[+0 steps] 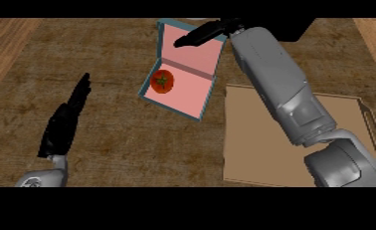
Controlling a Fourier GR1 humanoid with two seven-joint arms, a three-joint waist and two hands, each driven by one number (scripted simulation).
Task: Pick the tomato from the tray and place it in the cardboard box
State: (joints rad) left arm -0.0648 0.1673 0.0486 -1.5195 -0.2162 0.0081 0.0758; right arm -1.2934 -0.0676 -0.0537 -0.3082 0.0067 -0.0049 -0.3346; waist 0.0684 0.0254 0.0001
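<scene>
A red tomato [162,81] lies in the near-left part of a pink tray [192,59] with a teal rim, which sits slanted on the counter. My right hand [200,35] hovers over the tray's far end, fingers straight and pointing left, clearly beyond the tomato and holding nothing. My right forearm [275,79] crosses above the flat cardboard box [249,139] at the right. At the lower left my left hand [64,119] stands open, fingers up, away from the tray.
The wooden counter [110,50] runs across the view, with lighter wood strips at its far left and far right edges. A dark object [286,27] lies at the back behind my right arm.
</scene>
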